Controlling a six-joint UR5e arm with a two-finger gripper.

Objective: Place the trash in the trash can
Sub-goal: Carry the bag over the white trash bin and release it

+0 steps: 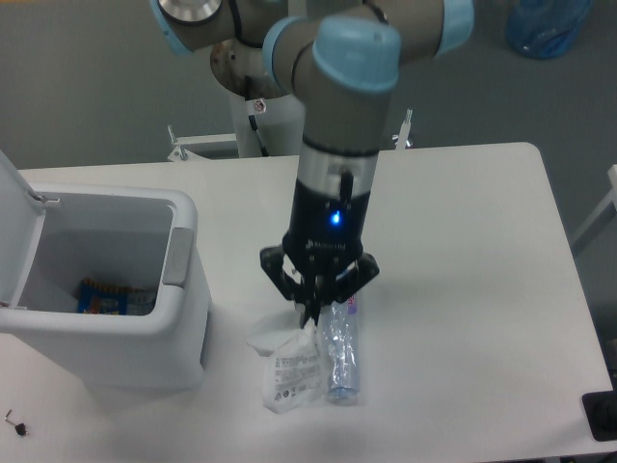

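Although the bin (pixel 183 289) stood with its lid (pixel 17 227) swung open, neither piece of trash had reached it in the fixed camera's view. Something with a blue and orange print (pixel 104 297) lay at the bottom of the bin; what it was could not be told.

The gripper (pixel 310 318) hung to the right of the bin, fingers pointing down and drawn together on the top edge of the wrapper (pixel 292 371). The wrapper dangled from the fingertips; whether its lower part brushed the table (pixel 463 241) or hung above it could not be told. So the first item looked picked and lifting, but not carried.

The bottle (pixel 342 357) lay flat on the table just right of the wrapper, farther from the bin, its capped end hidden behind the gripper. It was untouched.

By this reading the task was in its early part: the wrapper needed to be moved left over the bin's opening and let go, and after that the bottle had to be fetched and dropped in the same way.
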